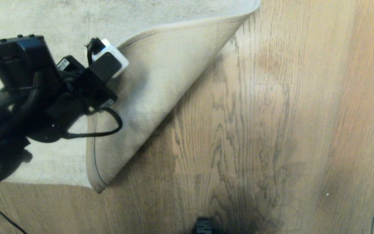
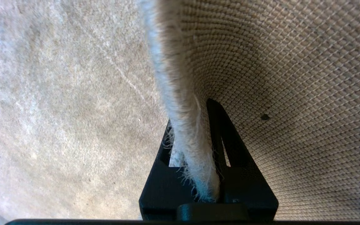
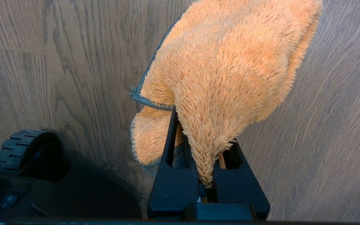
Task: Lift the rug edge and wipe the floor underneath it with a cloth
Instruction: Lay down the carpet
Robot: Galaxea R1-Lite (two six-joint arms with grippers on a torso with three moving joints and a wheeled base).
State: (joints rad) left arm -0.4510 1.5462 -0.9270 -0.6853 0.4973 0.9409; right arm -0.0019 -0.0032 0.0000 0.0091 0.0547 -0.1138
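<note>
One left tool (image 2: 195,137) pinching rug edge (image 2: 183,125)

A small white speck (image 1: 327,194) on bare planks at lower right, well apart from everything else

Brown wood-grain plank floor (image 1: 271,113) with slight sheen.

Left end effector (image 2: 195,140) clamped at far left, right end effector (image 3: 203,150) pinched closed, raised beside base
</note>
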